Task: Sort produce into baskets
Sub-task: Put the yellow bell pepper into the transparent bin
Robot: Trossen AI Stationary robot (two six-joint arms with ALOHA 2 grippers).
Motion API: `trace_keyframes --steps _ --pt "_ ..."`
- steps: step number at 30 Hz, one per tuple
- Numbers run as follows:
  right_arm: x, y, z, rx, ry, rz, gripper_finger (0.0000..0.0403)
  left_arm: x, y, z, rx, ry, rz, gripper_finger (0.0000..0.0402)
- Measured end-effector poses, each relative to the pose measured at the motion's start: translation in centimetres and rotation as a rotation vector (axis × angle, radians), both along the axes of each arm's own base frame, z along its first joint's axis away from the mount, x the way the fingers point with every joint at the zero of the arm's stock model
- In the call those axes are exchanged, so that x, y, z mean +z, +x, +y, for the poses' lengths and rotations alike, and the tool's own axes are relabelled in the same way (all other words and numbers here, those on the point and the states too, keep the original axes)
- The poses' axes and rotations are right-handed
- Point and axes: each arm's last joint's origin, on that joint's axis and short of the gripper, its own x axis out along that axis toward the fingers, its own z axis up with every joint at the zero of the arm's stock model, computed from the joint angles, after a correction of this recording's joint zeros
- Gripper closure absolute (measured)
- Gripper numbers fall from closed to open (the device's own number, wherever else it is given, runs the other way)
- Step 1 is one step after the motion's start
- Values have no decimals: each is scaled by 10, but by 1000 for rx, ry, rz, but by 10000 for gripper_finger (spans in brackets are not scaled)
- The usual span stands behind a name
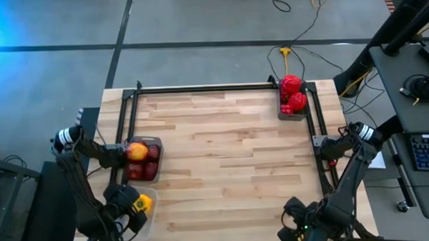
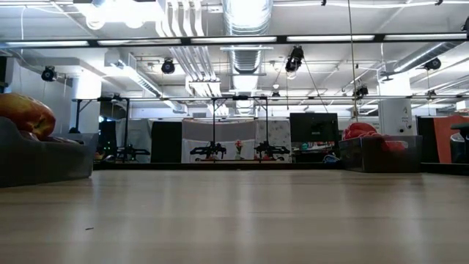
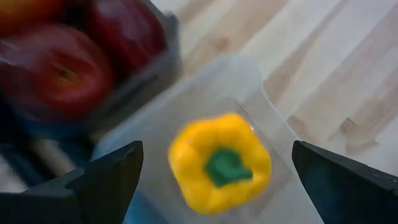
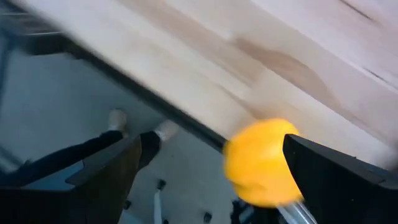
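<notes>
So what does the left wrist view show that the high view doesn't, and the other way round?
Only the left wrist view: the yellow pepper's green stem, seen between the left hand's open fingers. Only the high view: the red peppers in the far right tray, and the right hand at the near edge. Both: the yellow pepper in the clear tub, and the dark tray of maroon fruit beside it.
</notes>
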Motion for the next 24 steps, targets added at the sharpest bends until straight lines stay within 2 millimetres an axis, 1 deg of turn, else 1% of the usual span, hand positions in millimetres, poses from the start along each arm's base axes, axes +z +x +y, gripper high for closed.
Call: trace_keyframes --steps 3,6,9,12,15,19,24 --pt "-2 -7 0 -74 36 121 19 17 -1 3 -4 55 9 10" --pt "-2 -12 4 -111 98 204 19 27 2 2 -14 72 -58 10" --pt "-6 -14 8 -132 111 228 19 31 8 3 -24 109 -209 10" --pt "-15 -15 9 -294 115 286 18 33 19 7 23 146 -409 10" --pt "-24 -5 10 -364 165 387 18 35 30 10 47 165 -544 10" --pt "-39 4 11 -366 124 404 18 36 41 12 12 212 -582 9" --pt "-46 2 13 -383 135 530 18 32 48 10 -25 230 -564 9"
